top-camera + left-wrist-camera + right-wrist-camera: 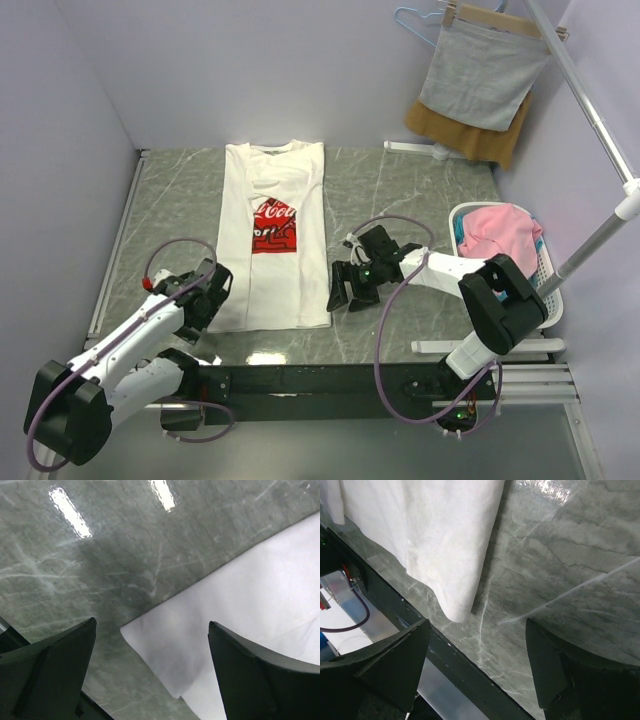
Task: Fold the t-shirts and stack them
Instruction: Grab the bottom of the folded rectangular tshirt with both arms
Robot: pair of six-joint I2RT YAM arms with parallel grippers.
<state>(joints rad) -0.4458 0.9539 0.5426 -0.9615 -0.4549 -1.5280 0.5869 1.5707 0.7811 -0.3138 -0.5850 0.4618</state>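
Plainly one t-shirt (275, 190) lies on the table (400, 190); left claw (210, 300) and right claw (350, 293) both gape wide, empty.

White t-shirt (275, 200), red chest print (274, 225) with white script, between black left tool (207, 295) and black right tool (347, 293). Desk (400, 190) grey-green, marbled. Right of right tool: pink cloth (500, 232), white basket (548, 292).

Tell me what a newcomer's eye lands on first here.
The white t-shirt with its red chest print, lying flat in a long strip on the grey marbled table. The left gripper and right gripper, both open, flank its near hem. A pink cloth fills the basket at right.
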